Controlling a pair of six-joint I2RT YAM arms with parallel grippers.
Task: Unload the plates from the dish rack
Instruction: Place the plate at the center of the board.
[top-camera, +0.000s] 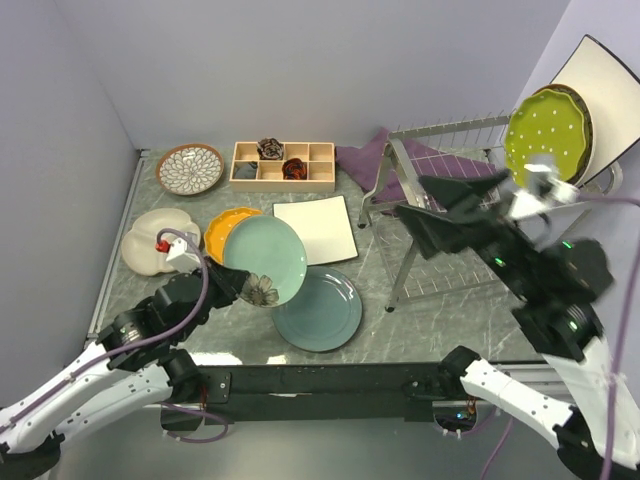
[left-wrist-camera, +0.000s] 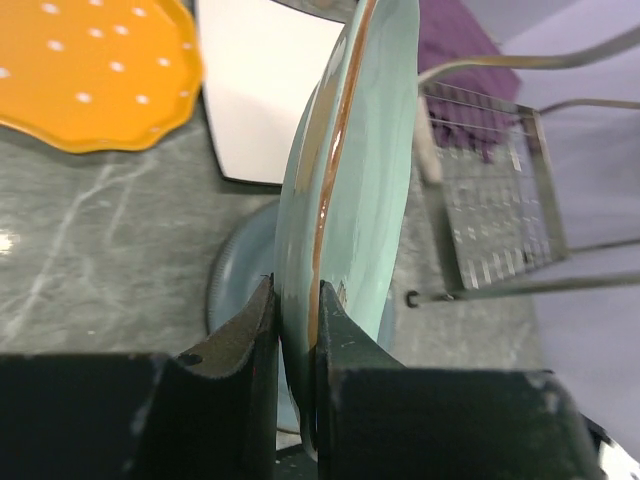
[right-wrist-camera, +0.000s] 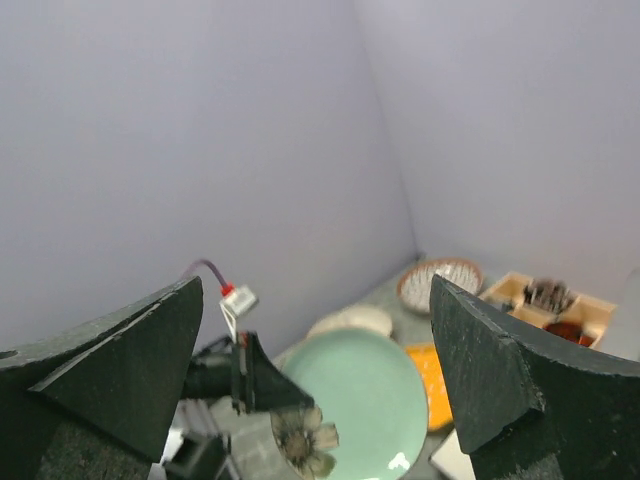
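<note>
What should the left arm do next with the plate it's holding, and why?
Probably tip the pale green plate flat and lower it onto the teal plate. The left claw is shut on its rim, holding it tilted in the air partly over that plate.

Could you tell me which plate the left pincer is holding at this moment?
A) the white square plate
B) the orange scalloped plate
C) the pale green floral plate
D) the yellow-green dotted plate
C: the left pincer is shut on the rim of the pale green floral plate, holding it tilted face up above the teal plate.
</note>
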